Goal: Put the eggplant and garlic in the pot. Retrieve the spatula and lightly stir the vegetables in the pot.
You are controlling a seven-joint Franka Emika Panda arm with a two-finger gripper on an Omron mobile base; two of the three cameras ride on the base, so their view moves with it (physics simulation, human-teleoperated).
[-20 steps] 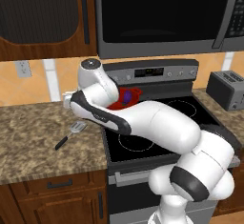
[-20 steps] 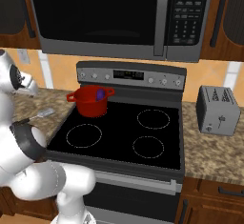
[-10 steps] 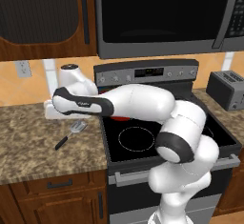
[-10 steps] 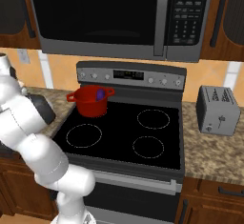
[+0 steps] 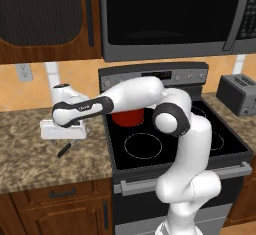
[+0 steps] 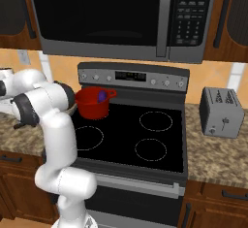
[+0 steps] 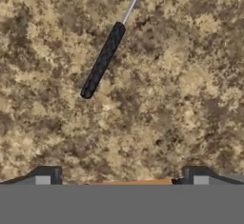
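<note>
Hiding most of the spatula [image 5: 65, 148], the end effector [image 5: 63, 129] hangs spread.

The robot is a glossy white arm [image 5: 187, 144] of rounded, tubular segments joined by dark grey bands at the joints. Its white hand block carries small dark grey, square-tipped fingers [image 7: 46, 175].
</note>
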